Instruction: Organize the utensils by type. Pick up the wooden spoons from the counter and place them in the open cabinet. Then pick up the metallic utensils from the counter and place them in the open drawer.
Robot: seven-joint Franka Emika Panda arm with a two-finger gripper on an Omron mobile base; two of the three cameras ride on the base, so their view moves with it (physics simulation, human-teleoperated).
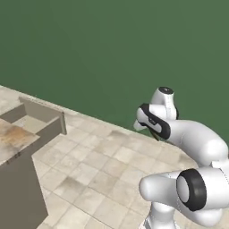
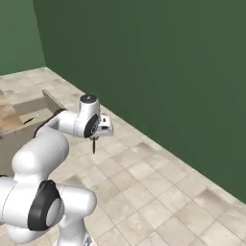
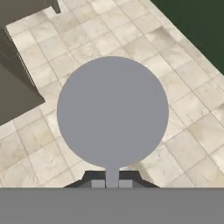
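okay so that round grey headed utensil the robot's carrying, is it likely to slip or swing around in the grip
Probably somewhat. The hand is shut on only the thin neck below the round grey head, so the wide disc could pivot if bumped. It looks like rigid metal, unlikely to flop. Seen from the right base view, the utensil hangs over the tiled floor, so a slip would drop it.

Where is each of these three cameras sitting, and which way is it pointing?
Left base view: behind the arm on its left, looking forward and down at the open drawer, tiled floor and green wall; arm lower right.
Right base view: behind on its right; arm lower left, gripper over the floor.
Hand view: on the hand, looking down past the round grey utensil head clamped in its fingertips.
Both base views share drawer, floor, wall.
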